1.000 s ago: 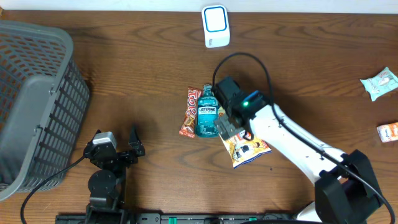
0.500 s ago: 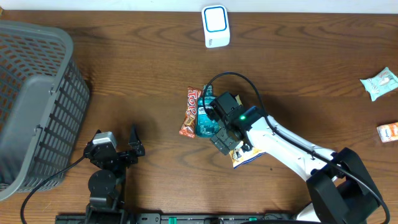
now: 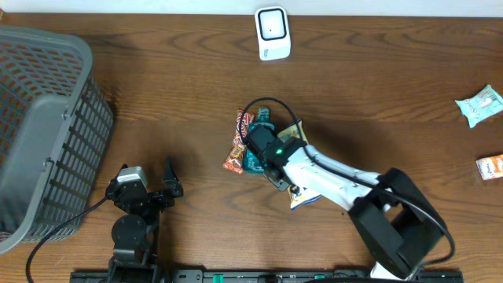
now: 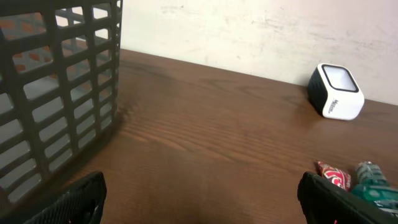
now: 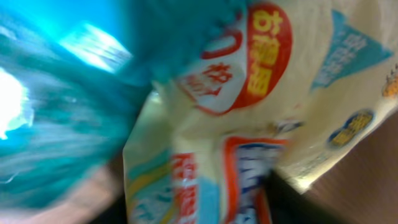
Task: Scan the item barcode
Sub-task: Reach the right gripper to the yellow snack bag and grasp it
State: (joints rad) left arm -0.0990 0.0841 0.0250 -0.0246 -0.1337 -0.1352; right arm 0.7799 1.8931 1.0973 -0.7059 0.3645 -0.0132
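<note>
The right gripper [image 3: 259, 148] is down on the snack bag to grab it (grip too blurry to tell).

The table [image 3: 181, 86] is holding one basket [image 3: 78, 149], one scanner [image 3: 272, 32], one bottle [image 3: 250, 162], one candy bar [image 3: 233, 157], one snack bag [image 3: 303, 196], one green packet [image 3: 479, 104], one orange box [image 3: 490, 167].

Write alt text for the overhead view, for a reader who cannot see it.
The right gripper is over a snack packet, which lies next to a blue mouthwash bottle with a candy bar on its other side. The left gripper sits open near a grey basket.
</note>
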